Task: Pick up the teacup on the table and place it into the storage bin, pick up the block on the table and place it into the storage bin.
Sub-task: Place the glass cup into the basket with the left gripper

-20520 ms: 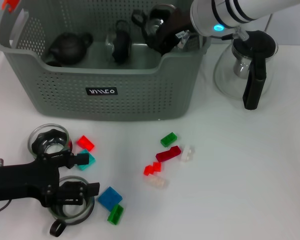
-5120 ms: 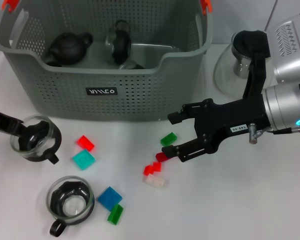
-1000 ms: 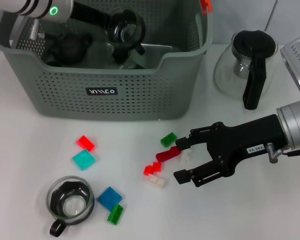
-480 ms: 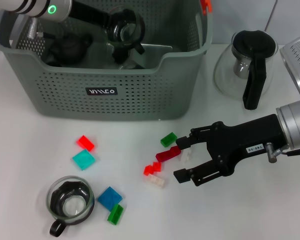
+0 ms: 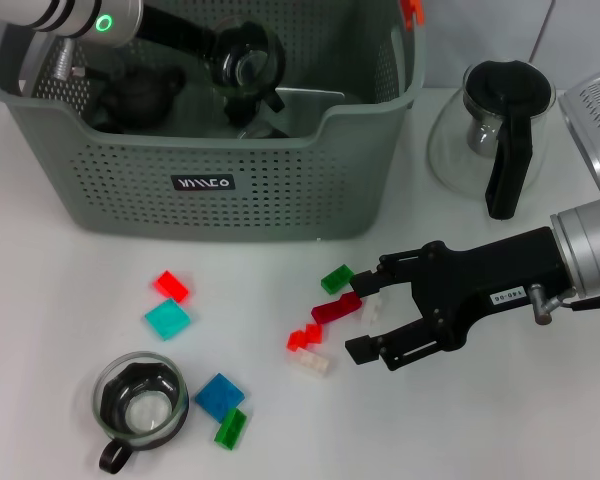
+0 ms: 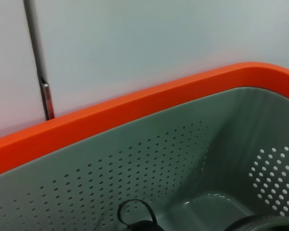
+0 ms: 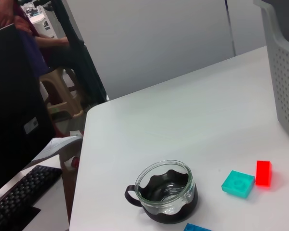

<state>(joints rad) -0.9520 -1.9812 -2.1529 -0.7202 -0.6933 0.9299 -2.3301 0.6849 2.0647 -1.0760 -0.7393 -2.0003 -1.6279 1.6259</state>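
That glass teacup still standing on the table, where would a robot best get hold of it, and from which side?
Probably from above, by the rim. The teacup stands upright with its mouth open to the top, so one finger of a tool could go inside and one outside the glass wall. Its small black handle sticks out at the near side and the blue block lies close on the right, so the rim's far or left part looks freest.

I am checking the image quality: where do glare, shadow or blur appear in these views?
Head view: even light, soft shadow under the right gripper, highlights on the glass pot. Left wrist view: storage bin wall close and slightly soft. Right wrist view: teacup sharp with rim glints.
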